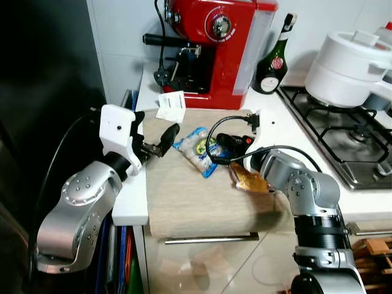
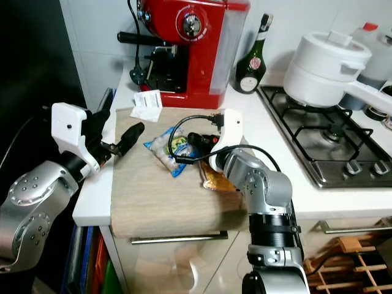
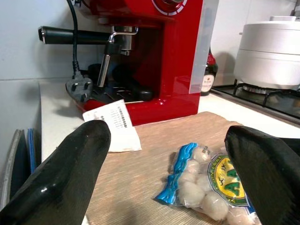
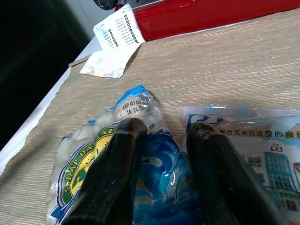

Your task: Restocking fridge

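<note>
R gripper (image 4: 159, 173), fingers a little apart, rests on fishball pack (image 1: 197, 150) mid-counter. L gripper (image 1: 160, 142) wide open, empty, just beside it. Pack looks soft, slippery; pinch sealed edge.

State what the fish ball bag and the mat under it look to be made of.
Fish ball bag: thin, glossy, clear plastic film with blue and green print; the white balls show through and it crinkles. Mat: looks like woven textile or vinyl, matte beige, with fine horizontal streaks; the pictures leave open which.
</note>
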Available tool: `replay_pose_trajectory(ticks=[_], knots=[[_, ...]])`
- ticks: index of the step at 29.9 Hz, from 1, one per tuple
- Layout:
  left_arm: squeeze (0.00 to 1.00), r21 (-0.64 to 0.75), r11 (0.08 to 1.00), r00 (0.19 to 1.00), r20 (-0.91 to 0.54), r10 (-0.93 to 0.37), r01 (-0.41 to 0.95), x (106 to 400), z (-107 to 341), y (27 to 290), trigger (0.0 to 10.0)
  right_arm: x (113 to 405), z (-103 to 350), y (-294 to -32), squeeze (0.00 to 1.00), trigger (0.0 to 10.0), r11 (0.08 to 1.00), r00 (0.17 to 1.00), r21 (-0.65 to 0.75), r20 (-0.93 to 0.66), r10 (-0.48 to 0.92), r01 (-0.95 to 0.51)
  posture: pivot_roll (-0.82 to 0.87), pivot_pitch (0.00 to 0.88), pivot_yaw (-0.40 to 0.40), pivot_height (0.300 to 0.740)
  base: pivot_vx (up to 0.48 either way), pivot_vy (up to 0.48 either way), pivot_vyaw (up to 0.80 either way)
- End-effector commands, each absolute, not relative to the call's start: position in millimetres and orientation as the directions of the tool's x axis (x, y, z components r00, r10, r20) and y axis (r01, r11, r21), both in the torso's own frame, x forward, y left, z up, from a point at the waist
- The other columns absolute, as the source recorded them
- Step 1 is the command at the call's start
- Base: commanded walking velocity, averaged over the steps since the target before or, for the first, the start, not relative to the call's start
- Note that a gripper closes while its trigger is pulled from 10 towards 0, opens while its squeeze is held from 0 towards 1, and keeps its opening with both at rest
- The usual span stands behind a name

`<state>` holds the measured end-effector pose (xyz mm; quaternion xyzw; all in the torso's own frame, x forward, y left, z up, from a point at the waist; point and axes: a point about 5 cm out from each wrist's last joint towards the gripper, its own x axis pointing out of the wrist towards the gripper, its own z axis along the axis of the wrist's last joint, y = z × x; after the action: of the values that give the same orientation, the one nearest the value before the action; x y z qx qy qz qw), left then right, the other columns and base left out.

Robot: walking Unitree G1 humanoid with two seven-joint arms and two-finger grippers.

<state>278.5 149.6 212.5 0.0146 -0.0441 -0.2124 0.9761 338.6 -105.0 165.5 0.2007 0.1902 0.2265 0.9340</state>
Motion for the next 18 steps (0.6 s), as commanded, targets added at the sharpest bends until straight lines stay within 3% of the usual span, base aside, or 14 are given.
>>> replay_pose_trajectory(ticks=[1,12,18], knots=[[0.0,0.027,0.901,0.899,0.062,-0.434,0.434,277.2,209.2,146.6,10.0,333.8,134.8,-104.0,0.0,0.0,0.836,0.779,0.464,-0.392,0.489,-0.292,0.04,0.0,-0.078,0.74,0.0,0.0,0.0],[0.0,-0.006,0.92,0.92,0.0,-0.391,0.391,288.7,201.6,151.4,10.0,344.7,124.5,-79.8,0.0,0.0,0.848,0.781,0.44,-0.399,0.48,-0.296,0.04,0.0,-0.063,0.74,0.0,0.0,0.0],[0.0,-0.007,0.925,0.925,0.003,-0.38,0.38,289.5,202.7,155.1,10.0,350.7,139.1,-79.6,0.0,0.0,0.858,0.839,0.406,-0.304,0.452,-0.315,0.05,0.0,-0.058,0.74,0.0,0.0,0.0]])
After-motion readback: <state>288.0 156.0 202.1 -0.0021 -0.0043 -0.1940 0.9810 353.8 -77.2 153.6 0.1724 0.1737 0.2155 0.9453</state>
